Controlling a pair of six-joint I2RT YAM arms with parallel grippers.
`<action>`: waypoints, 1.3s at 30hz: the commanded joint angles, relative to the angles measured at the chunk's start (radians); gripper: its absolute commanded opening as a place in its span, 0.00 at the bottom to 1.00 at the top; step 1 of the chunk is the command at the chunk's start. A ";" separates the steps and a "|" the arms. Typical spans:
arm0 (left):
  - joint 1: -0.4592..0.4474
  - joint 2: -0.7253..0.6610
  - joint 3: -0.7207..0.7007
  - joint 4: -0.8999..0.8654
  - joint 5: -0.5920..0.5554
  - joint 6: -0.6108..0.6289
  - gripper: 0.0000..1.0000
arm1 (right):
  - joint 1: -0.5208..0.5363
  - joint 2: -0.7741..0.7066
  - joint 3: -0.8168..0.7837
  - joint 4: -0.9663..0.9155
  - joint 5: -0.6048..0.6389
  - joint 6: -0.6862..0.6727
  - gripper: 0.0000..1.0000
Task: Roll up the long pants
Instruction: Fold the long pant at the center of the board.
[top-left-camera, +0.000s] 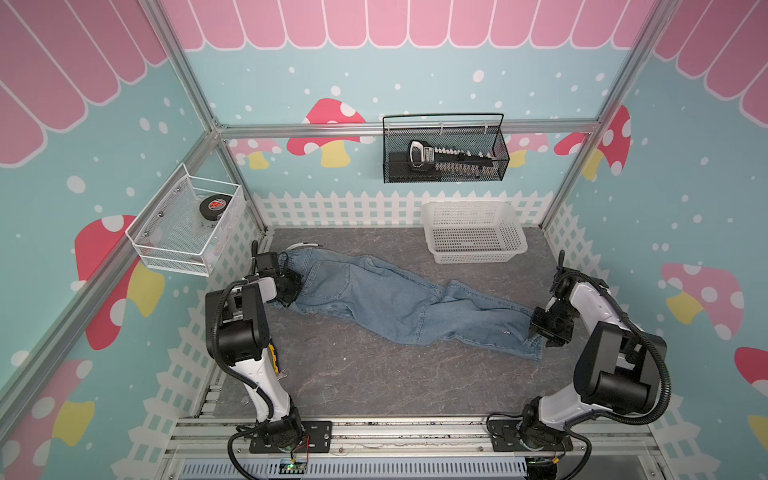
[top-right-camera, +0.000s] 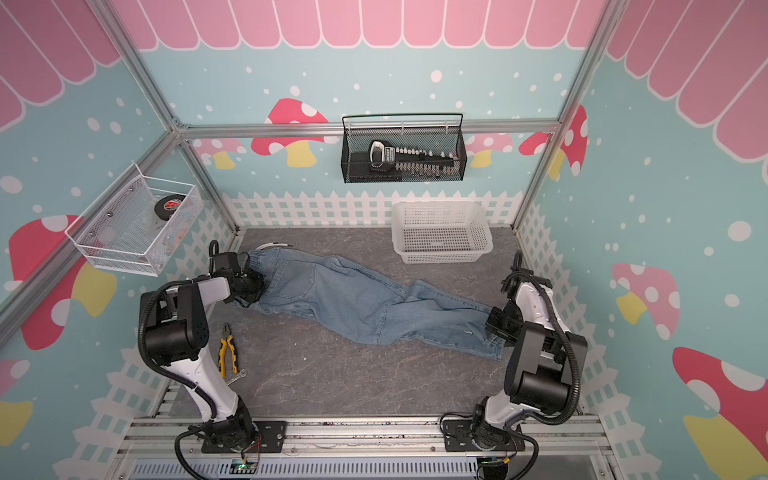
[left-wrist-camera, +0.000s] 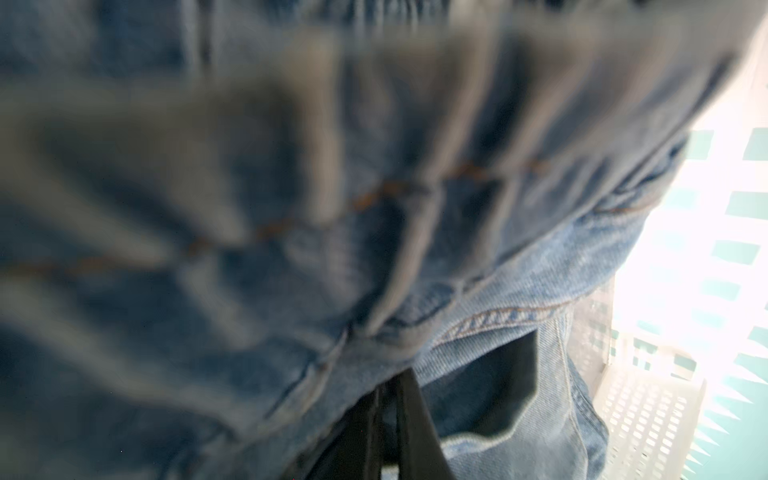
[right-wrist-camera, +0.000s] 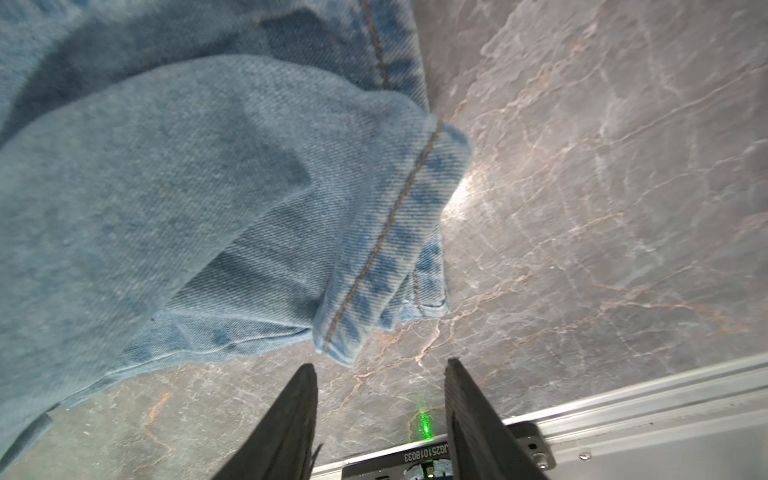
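Left gripper (top-left-camera: 291, 290) pinched shut on the waistband edge of the long pants (top-left-camera: 395, 303) — right gripper (right-wrist-camera: 380, 370) half open, empty, hem edge just ahead. Pants lie diagonally across the bench (top-left-camera: 374, 382); pliers on near side — white basket (top-left-camera: 473, 232) behind, apart.

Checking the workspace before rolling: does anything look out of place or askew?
Yellow-handled pliers lie on the table beside the left arm, a stray tool here. The long pants lie diagonally, creased mid-leg, not flat.
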 joint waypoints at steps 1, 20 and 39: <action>-0.010 0.030 -0.011 0.020 0.028 -0.024 0.12 | 0.009 -0.003 -0.010 0.036 -0.047 0.033 0.50; 0.001 0.048 -0.010 0.015 0.038 -0.018 0.12 | 0.036 0.032 0.098 0.008 -0.072 0.015 0.00; 0.028 0.041 -0.013 0.000 0.037 0.001 0.12 | -0.165 0.186 0.431 -0.165 0.017 -0.106 0.02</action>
